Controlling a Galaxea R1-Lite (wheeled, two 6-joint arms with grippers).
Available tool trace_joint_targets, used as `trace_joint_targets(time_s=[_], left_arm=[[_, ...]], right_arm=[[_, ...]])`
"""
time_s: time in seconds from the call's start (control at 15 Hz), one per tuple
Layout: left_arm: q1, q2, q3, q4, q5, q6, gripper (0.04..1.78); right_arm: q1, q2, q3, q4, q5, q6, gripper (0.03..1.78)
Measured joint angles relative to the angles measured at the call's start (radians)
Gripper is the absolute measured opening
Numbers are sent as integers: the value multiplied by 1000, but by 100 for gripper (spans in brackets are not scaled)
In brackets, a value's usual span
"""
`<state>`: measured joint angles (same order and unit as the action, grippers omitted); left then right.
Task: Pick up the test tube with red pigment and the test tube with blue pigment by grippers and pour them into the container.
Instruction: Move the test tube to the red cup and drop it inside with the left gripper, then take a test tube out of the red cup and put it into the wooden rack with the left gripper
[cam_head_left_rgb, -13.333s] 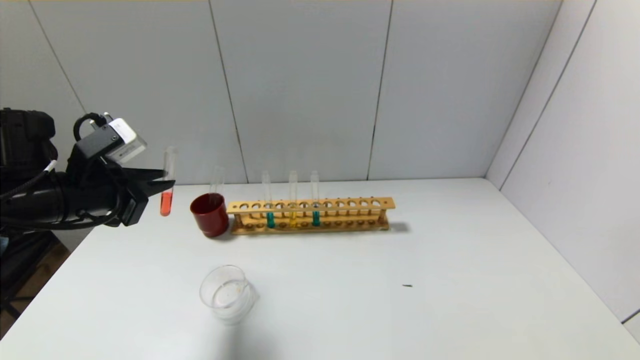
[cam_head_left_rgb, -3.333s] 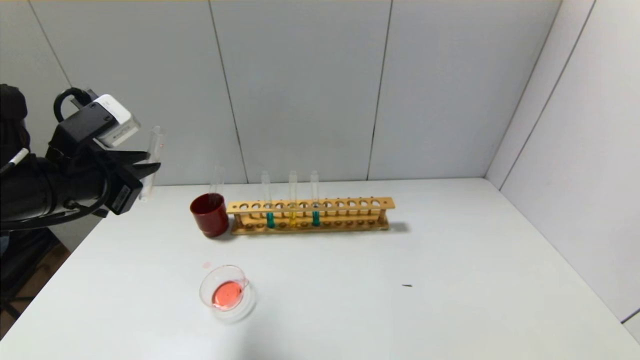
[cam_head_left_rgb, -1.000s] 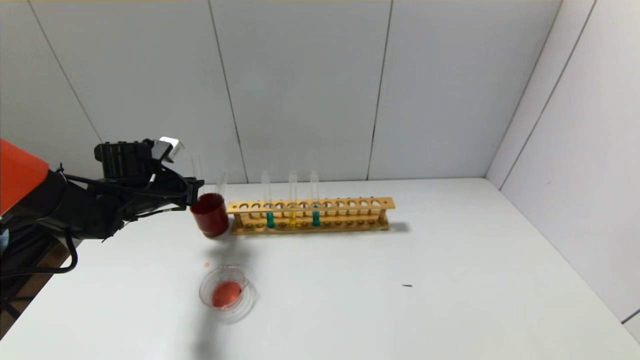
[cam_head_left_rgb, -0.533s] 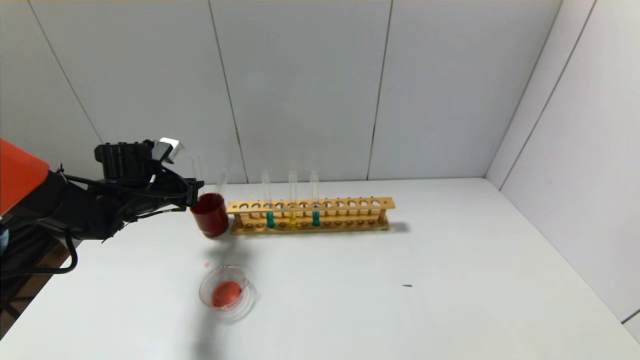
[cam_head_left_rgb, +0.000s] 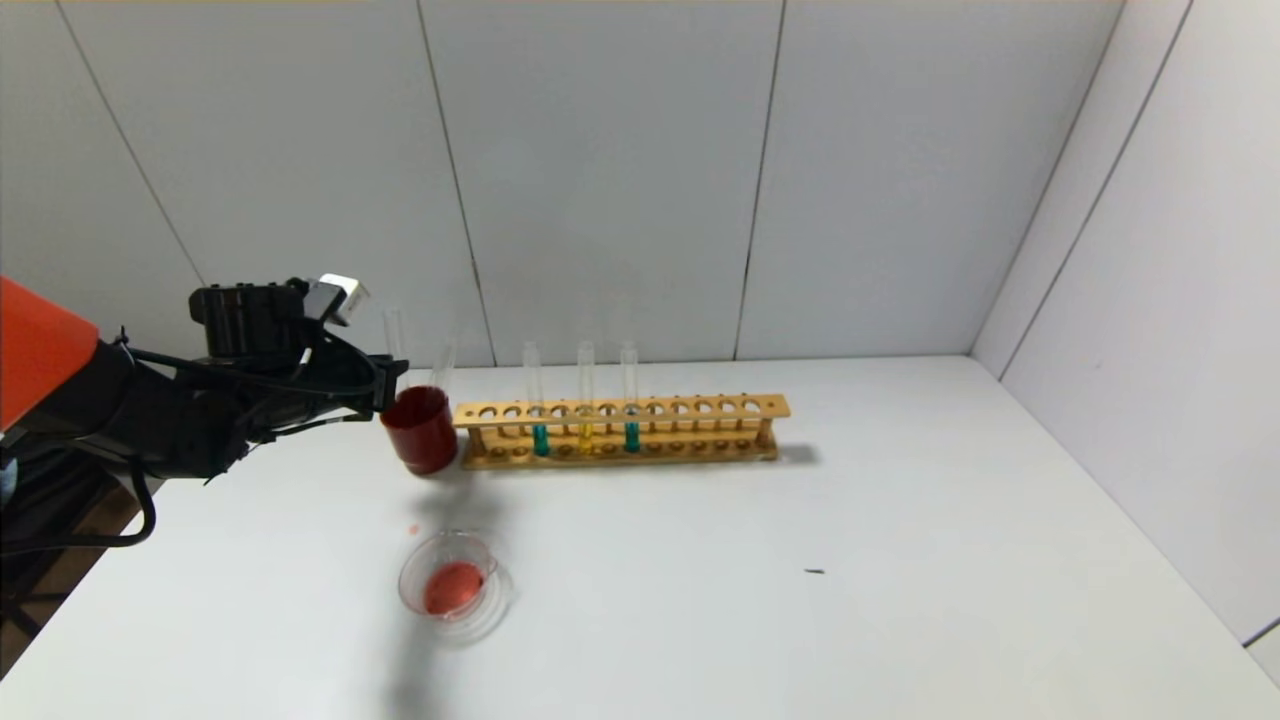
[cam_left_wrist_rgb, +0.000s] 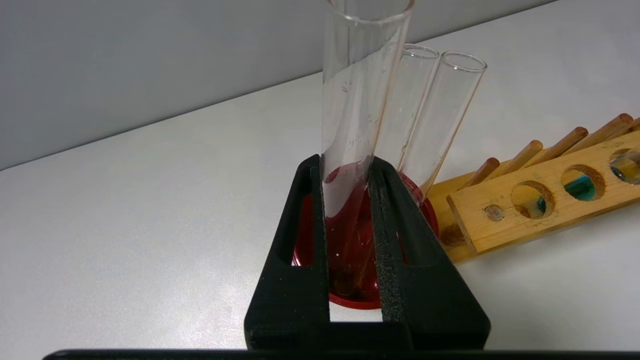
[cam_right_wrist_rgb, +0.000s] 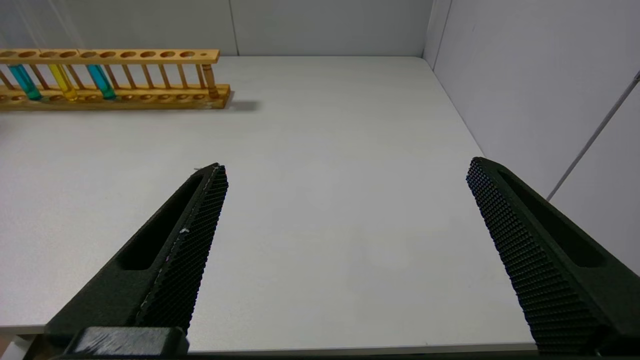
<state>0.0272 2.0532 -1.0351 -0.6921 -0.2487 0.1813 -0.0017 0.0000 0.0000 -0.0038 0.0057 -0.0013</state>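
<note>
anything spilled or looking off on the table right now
Yes: a small pinkish-red spot lies on the white table, just outside the container that holds red liquid, towards the dark red cup. It looks like a stray drop. The wooden rack and its tubes stand straight.

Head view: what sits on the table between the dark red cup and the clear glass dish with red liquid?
Nothing but bare white table, save a faint pinkish spot near the clear glass dish. The dark red cup stands farther back. Only the head view shows this stretch.
</note>
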Motion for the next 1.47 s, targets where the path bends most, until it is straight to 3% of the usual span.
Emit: trace_joint_targets(time_s=[0.2,0.47,0.73,1.13,1.47], left_arm=[[0,1,-4,-1,1,0,54],[0,6,-3,0,2,0,121],[-1,3,-2,0,4,0,166],[-9,-136,8,15,5,-3,174],[-171,-276,77,11,4,-6,174]], right_arm=[[0,0,0,0,0,0,175],[0,0,0,0,0,0,175],[0,0,0,0,0,0,175],[0,0,0,0,0,0,175],[0,0,0,0,0,0,175]])
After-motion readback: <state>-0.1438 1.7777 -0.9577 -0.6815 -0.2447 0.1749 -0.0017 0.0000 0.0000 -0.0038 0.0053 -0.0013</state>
